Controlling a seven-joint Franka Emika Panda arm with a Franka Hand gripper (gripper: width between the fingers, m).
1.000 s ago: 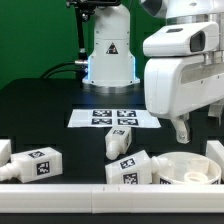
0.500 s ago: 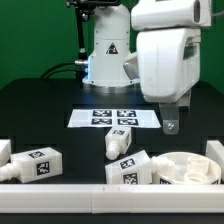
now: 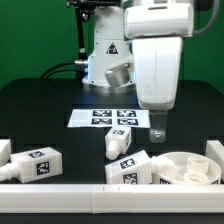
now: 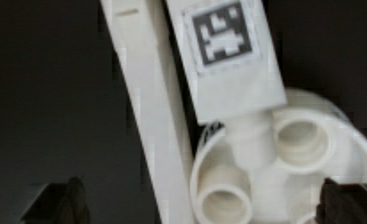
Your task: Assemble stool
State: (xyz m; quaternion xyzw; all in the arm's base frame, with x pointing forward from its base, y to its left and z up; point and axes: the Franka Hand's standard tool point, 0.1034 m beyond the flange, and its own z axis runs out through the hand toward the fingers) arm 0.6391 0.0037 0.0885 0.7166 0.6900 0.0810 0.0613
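Note:
The round white seat disc (image 3: 187,166) lies at the front, on the exterior view's right. Its round sockets (image 4: 283,140) show at the wrist view's lower right. A tagged leg (image 3: 136,168) lies just beside it, seen in the wrist view as a leg (image 4: 228,55) with its square tag. Other legs lie at the centre (image 3: 120,141) and on the left (image 3: 37,163). My gripper (image 3: 157,131) hangs open above the disc's left rim. Its dark fingertips (image 4: 59,200) straddle the disc's edge from above without touching, and nothing is held in the gripper (image 4: 203,205).
The marker board (image 3: 115,117) lies flat behind the legs. A long white rail (image 3: 90,186) runs along the front edge and shows as a rail (image 4: 148,120) in the wrist view. More white parts sit at the far left (image 3: 4,153) and far right (image 3: 215,152). The robot base (image 3: 108,55) stands at the back.
The arm has swung toward the exterior view's left, carrying the open gripper from above the disc's right part to above its left rim. The parts have not moved.

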